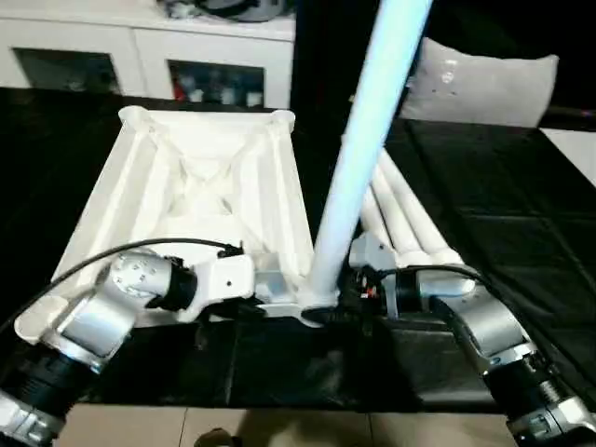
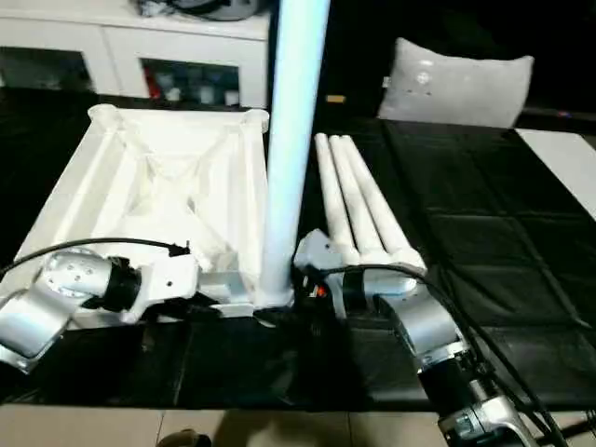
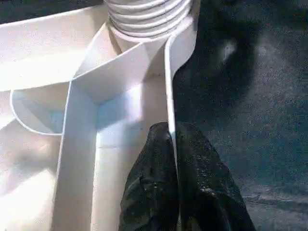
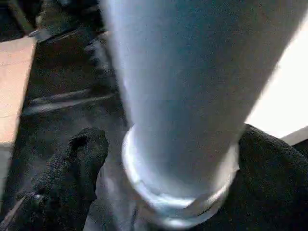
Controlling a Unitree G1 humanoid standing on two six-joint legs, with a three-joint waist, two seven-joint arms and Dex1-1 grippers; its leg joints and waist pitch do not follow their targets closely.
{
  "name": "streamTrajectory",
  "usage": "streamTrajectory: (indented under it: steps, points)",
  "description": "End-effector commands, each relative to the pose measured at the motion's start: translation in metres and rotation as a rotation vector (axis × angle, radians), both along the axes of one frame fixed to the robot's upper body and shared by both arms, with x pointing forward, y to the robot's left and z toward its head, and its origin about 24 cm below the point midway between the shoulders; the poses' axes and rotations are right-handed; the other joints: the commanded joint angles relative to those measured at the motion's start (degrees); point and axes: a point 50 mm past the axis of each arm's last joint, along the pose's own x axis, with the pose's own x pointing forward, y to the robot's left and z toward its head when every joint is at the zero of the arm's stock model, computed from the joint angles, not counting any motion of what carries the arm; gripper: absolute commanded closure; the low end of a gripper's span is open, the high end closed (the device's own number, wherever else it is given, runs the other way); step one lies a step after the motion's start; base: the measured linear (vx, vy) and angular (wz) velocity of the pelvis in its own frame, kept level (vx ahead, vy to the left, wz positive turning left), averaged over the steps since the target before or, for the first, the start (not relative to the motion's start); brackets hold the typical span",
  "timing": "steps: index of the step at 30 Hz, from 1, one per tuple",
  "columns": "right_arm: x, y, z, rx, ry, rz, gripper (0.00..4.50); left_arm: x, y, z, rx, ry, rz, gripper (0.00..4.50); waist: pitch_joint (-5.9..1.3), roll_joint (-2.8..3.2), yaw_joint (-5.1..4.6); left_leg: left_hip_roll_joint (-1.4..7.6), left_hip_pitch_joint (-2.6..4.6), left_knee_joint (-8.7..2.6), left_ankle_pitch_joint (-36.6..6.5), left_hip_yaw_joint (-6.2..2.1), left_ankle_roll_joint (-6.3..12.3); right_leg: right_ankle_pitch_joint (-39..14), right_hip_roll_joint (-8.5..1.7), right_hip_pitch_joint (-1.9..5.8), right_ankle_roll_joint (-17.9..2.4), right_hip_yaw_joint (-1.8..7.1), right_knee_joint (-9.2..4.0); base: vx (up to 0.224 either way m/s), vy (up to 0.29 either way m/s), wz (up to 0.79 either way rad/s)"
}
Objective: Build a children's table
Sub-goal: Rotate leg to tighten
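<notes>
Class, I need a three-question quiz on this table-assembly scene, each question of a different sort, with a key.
1. True or false: the table top lies with its ribbed underside up.
2. How many loose legs lie beside the top? A) one B) three C) five
3. Fill in: the left claw is pinched on the top's ____.

Key
1. True.
2. B; a fourth, upright leg stands in the near corner socket, with the right claw open around its base.
3. Rim, the thin side wall near that socket.
</notes>
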Motion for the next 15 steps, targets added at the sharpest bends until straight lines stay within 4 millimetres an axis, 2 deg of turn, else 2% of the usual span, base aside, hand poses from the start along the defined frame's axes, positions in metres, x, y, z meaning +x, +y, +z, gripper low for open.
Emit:
streamTrajectory:
  steps: [1, 2, 3, 9, 15]
  points:
    - [0.0015, 0.0008, 0.0069, -0.007, -0.005, 0.035, 0.41, 0.0033, 0.0050, -0.0003, 0.060, -0.022, -0.005, 4.50, -4.20, 0.74, -0.24, 1.68, 1.97, -4.25, -16.0, -0.38, -2.16, -10.0, -3.42, 1.67, -11.5, 1.67, -4.71, 0.000, 0.000, 0.00]
    - [0.0014, 0.0007, 0.0069, -0.007, -0.002, 0.037, 0.46, 0.0035, 0.0053, -0.0003, 0.060, -0.022, -0.005, 4.50, -4.17, 0.81, -0.27, 1.74, 2.07, -4.28, -16.1, -0.37, -2.21, -9.9, -3.40, 1.59, -11.7, 1.67, -4.70, 0.000, 0.000, 0.00]
    - [0.0014, 0.0007, 0.0070, -0.006, 0.001, 0.038, 0.74, 0.0036, 0.0057, -0.0003, 0.060, -0.021, -0.006, 4.50, -4.16, 0.69, -0.39, 1.70, 1.98, -4.25, -16.4, -0.37, -2.15, -10.0, -3.40, 1.64, -11.9, 1.63, -4.65, 0.000, 0.000, 0.00]
    - [0.0011, 0.0014, 0.0074, 0.021, 0.035, 0.044, 1.17, 0.0026, 0.0062, -0.0020, 0.049, -0.011, -0.020, 4.50, -4.27, 0.75, -0.44, 1.74, 2.03, -4.18, -15.4, -0.31, -1.83, -8.2, -3.38, 1.70, -12.4, 1.62, -4.53, 0.000, 0.000, 0.00]
    - [-0.0007, 0.0043, 0.0008, 0.031, 0.077, 0.031, 1.65, 0.0020, 0.0061, -0.0035, 0.035, 0.002, -0.024, 4.50, -4.25, 0.76, -0.39, 1.77, 2.17, -4.19, -16.3, -0.29, -2.15, -9.5, -3.45, 1.59, -12.4, 1.64, -4.59, 0.000, 0.000, 0.00]
